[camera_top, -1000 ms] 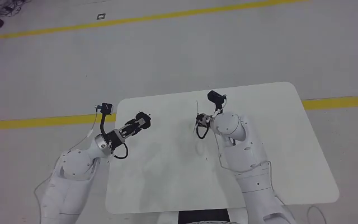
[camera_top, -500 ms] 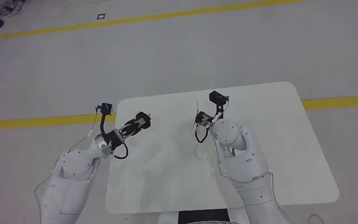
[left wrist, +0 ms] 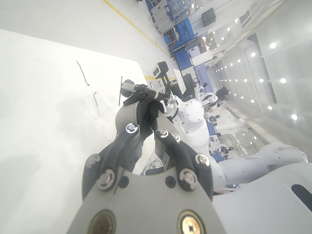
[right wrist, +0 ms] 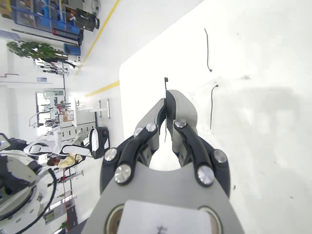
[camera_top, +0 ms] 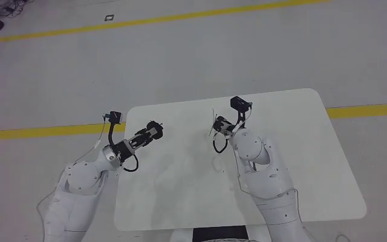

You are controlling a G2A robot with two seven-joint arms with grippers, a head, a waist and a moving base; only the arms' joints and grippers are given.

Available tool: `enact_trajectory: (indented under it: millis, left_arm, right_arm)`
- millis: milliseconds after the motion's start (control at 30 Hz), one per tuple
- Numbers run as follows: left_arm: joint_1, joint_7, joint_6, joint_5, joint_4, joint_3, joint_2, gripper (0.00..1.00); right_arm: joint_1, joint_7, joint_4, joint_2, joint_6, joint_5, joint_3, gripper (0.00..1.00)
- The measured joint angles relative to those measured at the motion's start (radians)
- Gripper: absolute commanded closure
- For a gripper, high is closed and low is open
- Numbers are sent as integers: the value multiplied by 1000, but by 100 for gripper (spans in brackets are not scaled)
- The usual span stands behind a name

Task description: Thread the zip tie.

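Zip tie (right wrist: 166,85) is clamped in the fully closed right gripper (right wrist: 166,99) above the table (camera_top: 302,151). Left gripper (left wrist: 145,105) is closed on nothing, well apart. A loose tie (right wrist: 207,49) and a second tie (right wrist: 211,105) are laid nearby.

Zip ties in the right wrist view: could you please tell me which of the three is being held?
The zip tie clamped in the right gripper, head poking past the fingertips; the farther tie and nearer tie lie loose on the table.
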Motion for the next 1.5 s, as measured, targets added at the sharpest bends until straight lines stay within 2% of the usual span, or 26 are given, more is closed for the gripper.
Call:
enact_trajectory:
  millis: [67, 300, 433, 733, 900, 1000, 1433, 1500]
  left_arm:
    - [0, 0, 0, 0, 0, 0, 0, 100]
    - [0, 0, 0, 0, 0, 0, 0, 100]
    - [0, 0, 0, 0, 0, 0, 0, 100]
    - [0, 0, 0, 0, 0, 0, 0, 100]
    - [0, 0, 0, 0, 0, 0, 0, 100]
    - [0, 0, 0, 0, 0, 0, 0, 100]
    - [0, 0, 0, 0, 0, 0, 0, 100]
    - [0, 0, 0, 0, 0, 0, 0, 100]
  right_arm:
    - [-20, -22, -21, 5, -51, 56, 14, 100]
    - [-86, -28, -43, 29, -322, 331, 100, 100]
    - [-91, -4, -32, 43, -418, 446, 143, 100]
    - [-55, 91, 23, 71, -515, 651, 179, 100]
    - [-29, 130, 61, 87, -534, 750, 190, 100]
    - [-22, 137, 70, 94, -547, 766, 190, 100]
    - [-22, 131, 66, 94, -549, 768, 189, 100]
    - [-23, 101, 40, 98, -583, 792, 188, 100]
